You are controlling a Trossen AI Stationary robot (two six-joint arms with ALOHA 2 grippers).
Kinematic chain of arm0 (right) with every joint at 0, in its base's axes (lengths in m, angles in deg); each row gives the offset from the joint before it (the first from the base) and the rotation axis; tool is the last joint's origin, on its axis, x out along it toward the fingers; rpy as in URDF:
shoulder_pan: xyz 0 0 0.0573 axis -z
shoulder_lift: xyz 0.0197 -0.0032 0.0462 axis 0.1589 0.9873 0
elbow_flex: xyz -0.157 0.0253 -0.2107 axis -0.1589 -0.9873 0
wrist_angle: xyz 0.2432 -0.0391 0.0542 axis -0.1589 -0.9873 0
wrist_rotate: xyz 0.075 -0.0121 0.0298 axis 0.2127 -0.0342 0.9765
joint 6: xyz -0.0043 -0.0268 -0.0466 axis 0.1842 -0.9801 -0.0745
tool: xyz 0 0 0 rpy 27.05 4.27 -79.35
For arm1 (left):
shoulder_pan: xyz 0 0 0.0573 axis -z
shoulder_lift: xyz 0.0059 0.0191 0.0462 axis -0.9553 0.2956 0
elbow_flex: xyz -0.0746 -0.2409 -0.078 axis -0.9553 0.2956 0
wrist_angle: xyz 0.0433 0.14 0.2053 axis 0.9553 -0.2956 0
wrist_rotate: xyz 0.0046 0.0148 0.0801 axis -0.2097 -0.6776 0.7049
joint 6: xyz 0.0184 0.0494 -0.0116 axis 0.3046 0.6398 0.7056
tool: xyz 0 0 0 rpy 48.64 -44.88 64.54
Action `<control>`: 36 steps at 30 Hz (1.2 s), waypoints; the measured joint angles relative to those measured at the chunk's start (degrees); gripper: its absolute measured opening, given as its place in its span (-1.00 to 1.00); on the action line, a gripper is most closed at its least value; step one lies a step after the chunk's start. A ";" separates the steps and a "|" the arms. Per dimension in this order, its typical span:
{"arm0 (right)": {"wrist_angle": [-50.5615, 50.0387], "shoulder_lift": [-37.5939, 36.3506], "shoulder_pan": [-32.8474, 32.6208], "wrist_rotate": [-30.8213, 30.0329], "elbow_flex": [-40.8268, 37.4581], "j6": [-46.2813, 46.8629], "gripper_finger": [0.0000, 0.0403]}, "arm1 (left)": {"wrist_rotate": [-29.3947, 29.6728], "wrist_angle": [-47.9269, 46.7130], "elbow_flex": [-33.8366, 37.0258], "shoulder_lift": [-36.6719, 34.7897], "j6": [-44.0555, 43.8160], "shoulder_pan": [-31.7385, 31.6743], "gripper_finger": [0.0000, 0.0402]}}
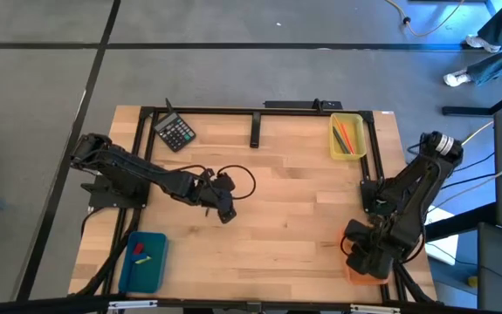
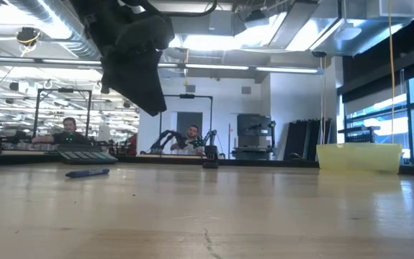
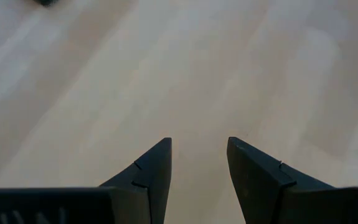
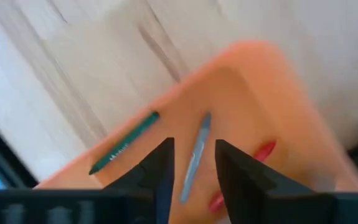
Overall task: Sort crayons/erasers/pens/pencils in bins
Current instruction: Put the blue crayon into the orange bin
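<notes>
My left gripper (image 1: 225, 212) is open and empty above bare wood at the table's middle (image 3: 198, 163); it hangs at the upper left of the low view (image 2: 138, 65). My right gripper (image 1: 361, 262) is open over the orange bin (image 4: 253, 81) at the near right corner. In that bin lie a green pen (image 4: 124, 143), a grey-blue pen (image 4: 195, 155) under the gap between the fingers, and a red stick (image 4: 259, 155). The yellow bin (image 1: 347, 138) at the far right holds orange and green pencils. The teal bin (image 1: 143, 260) at the near left holds a red and a green eraser. A blue pen (image 2: 88, 173) lies on the table.
A black calculator (image 1: 176, 133) lies at the far left. A black frame (image 1: 255, 122) runs along the table's far edge and sides. A loop of cable (image 1: 237, 179) hangs by the left arm's wrist. People sit in the room beyond the table (image 2: 68, 129).
</notes>
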 joint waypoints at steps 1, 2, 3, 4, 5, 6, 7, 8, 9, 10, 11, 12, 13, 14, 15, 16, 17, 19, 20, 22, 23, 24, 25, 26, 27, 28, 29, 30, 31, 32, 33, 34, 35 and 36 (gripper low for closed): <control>-1.02 -1.06 0.28 -1.21 0.42 -1.48 -0.38 | -0.97 -0.36 0.00 0.00 -0.51 0.31 -0.27; -1.90 -2.10 0.51 -2.96 1.00 -3.20 -0.36 | -2.20 -1.25 0.00 0.00 -1.88 0.68 -0.27; -2.84 -3.13 0.74 -4.85 1.82 -5.02 -0.35 | -3.66 -2.60 0.00 0.00 -3.66 1.01 -0.27; -3.79 -4.11 0.96 -7.12 2.81 -6.95 -0.35 | -5.04 -4.24 0.00 0.00 -5.48 1.40 -0.27; -4.91 -4.94 1.20 -9.51 3.89 -9.33 -0.35 | -5.95 -6.25 0.00 0.00 -7.27 1.86 -0.27; -5.75 -5.67 1.40 -11.76 4.97 -11.83 -0.35 | -6.34 -8.36 0.00 0.00 -9.17 2.38 -0.27; -6.27 -6.36 1.60 -14.09 6.16 -14.40 -0.36 | -6.49 -10.38 0.00 0.00 -11.11 2.86 -0.27; -6.55 -6.98 1.83 -16.28 7.31 -17.25 -0.36 | -6.50 -12.10 0.00 0.02 -12.97 3.35 -0.27; -6.66 -7.64 2.14 -18.68 8.32 -20.30 -0.36 | -6.49 -13.14 0.00 0.02 -14.71 3.75 -0.27; -6.90 -8.13 2.50 -20.97 9.27 -23.57 -0.36 | -6.48 -13.32 0.18 0.02 -16.25 4.18 -0.27; -6.90 -8.51 2.88 -23.03 9.95 -26.90 -0.36 | -6.50 -13.01 0.50 0.02 -17.41 4.51 -0.27; -6.79 -8.86 3.40 -25.20 10.42 -30.11 -0.36 | -6.37 -12.87 0.88 0.02 -18.09 4.76 -0.27; -6.69 -9.26 4.00 -27.16 10.55 -33.03 -0.36 | -5.98 -12.92 1.31 0.02 -18.56 4.94 -0.27; -6.86 -9.70 4.80 -28.90 10.54 -35.48 -0.36 | -5.30 -12.84 1.84 0.02 -19.36 4.99 -0.27; -6.91 -10.10 5.73 -30.41 10.32 -37.48 -0.36 | -4.59 -12.85 2.47 0.02 -20.38 4.85 -0.27; -6.84 -10.41 6.82 -31.75 9.79 -39.11 -0.36 | -4.02 -12.87 3.23 0.02 -21.41 4.45 -0.27; -6.84 -10.67 7.94 -32.57 9.07 -40.19 -0.36 | -3.82 -12.84 4.04 0.02 -22.49 4.00 -0.27; -6.14 -11.13 10.05 -33.08 7.22 -41.39 -0.36 | -3.84 -12.92 5.68 0.04 -24.03 3.28 -0.27; -5.33 -11.41 10.97 -32.97 6.15 -42.12 -0.36 | -3.86 -13.05 6.42 0.06 -24.75 3.09 -0.27; -2.86 -11.81 12.33 -32.07 3.82 -44.14 -0.36 | -3.93 -12.66 7.66 0.07 -25.85 3.03 -0.27; -1.29 -12.03 13.10 -31.26 2.70 -45.31 -0.36 | -3.95 -11.85 8.30 0.07 -26.30 3.06 -0.27; 0.53 -12.29 13.91 -30.20 1.71 -46.86 -0.36 | -3.97 -10.55 9.01 0.07 -26.78 3.10 -0.27; 2.31 -12.54 14.82 -29.15 0.84 -48.49 -0.35 | -4.03 -8.85 9.75 0.07 -26.91 3.10 -0.27; 4.39 -12.76 15.81 -28.21 -0.02 -50.16 -0.35 | -4.21 -7.01 10.40 0.07 -26.89 3.10 -0.27; 6.57 -12.98 16.81 -27.35 -0.88 -52.36 -0.35 | -4.62 -5.39 10.83 0.07 -26.79 3.10 -0.27; 8.61 -13.31 17.85 -26.41 -1.73 -54.80 -0.35 | -4.90 -4.08 11.23 0.07 -26.78 3.10 -0.27; 10.70 -13.71 18.85 -25.77 -2.66 -57.81 -0.35 | -5.01 -3.40 11.51 0.07 -26.80 3.10 -0.27; 12.66 -14.13 19.98 -25.30 -3.45 -61.09 -0.35 | -5.01 -3.23 11.74 0.07 -26.80 3.10 -0.27; 14.65 -14.67 21.24 -24.85 -4.25 -64.22 -0.35 | -5.01 -3.19 11.90 0.07 -26.81 3.07 -0.27; 16.72 -15.37 22.71 -24.63 -5.08 -67.12 -0.35 | -5.07 -3.20 12.02 0.07 -26.89 2.95 -0.27; 18.89 -16.14 24.40 -24.44 -5.82 -69.81 -0.35 | -5.12 -3.17 12.19 0.07 -27.07 2.90 -0.27; 21.40 -16.96 26.28 -23.73 -6.51 -72.45 -0.35 | -5.10 -3.19 12.41 0.07 -27.15 2.88 -0.27; 23.79 -17.68 28.01 -22.49 -7.06 -74.81 -0.35 | -5.10 -3.31 12.58 0.07 -27.15 2.88 -0.27; 26.20 -18.33 29.74 -20.90 -7.64 -77.03 -0.35 | -5.10 -3.37 12.78 0.07 -27.15 2.88 -0.27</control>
